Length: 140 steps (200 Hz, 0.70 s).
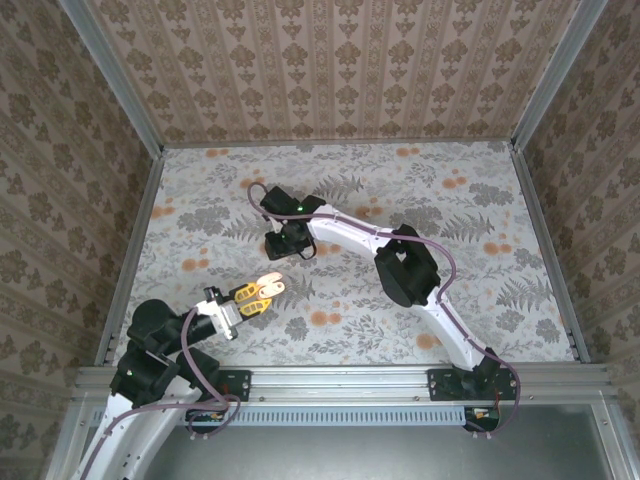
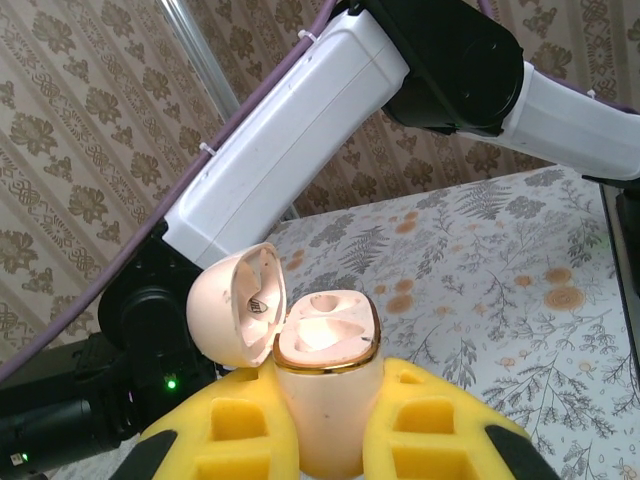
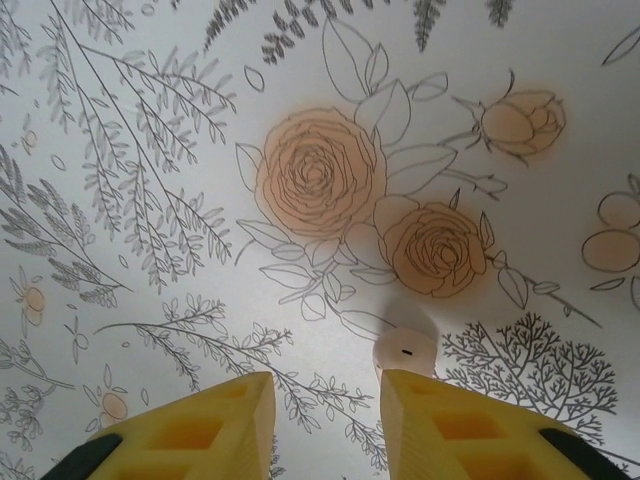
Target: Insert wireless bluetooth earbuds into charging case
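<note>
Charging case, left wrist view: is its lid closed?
No, the charging case held by the left gripper has its lid swung open.

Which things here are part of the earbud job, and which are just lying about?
Job: open charging case in left end effector; one earbud lying by open right end effector.
Just there: floral table cover, wallpapered walls.

Charging case point(image 2: 322, 385) upright, lid open, clamped in left pincer point(image 2: 328, 425); white earbud point(image 3: 405, 349) lying on table point(image 3: 150, 150).
</note>
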Motion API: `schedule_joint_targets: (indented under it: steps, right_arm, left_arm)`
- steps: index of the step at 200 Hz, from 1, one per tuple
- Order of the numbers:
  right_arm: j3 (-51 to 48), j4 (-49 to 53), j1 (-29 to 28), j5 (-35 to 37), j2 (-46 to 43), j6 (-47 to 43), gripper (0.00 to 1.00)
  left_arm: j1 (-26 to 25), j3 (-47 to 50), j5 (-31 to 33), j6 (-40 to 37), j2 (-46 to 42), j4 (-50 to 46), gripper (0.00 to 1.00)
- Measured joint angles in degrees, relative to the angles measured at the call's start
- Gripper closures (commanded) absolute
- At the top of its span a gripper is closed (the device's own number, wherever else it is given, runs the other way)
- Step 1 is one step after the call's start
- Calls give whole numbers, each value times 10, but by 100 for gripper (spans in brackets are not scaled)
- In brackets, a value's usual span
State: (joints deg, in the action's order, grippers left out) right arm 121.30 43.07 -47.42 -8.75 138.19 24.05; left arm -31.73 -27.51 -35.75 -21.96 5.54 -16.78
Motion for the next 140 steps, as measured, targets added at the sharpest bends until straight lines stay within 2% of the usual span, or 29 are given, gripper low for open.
schedule_joint_targets:
  steps: [19, 54, 140]
  right_arm:
    - [6, 0, 0, 7, 0, -2, 66]
    - [18, 6, 0, 16, 7, -10, 58]
    - [62, 39, 0, 25, 61, -27, 57]
  left_arm:
    - [0, 0, 2, -1, 0, -3, 100]
    - [0, 0, 2, -2, 0, -6, 100]
    - [0, 0, 7, -2, 0, -9, 100]
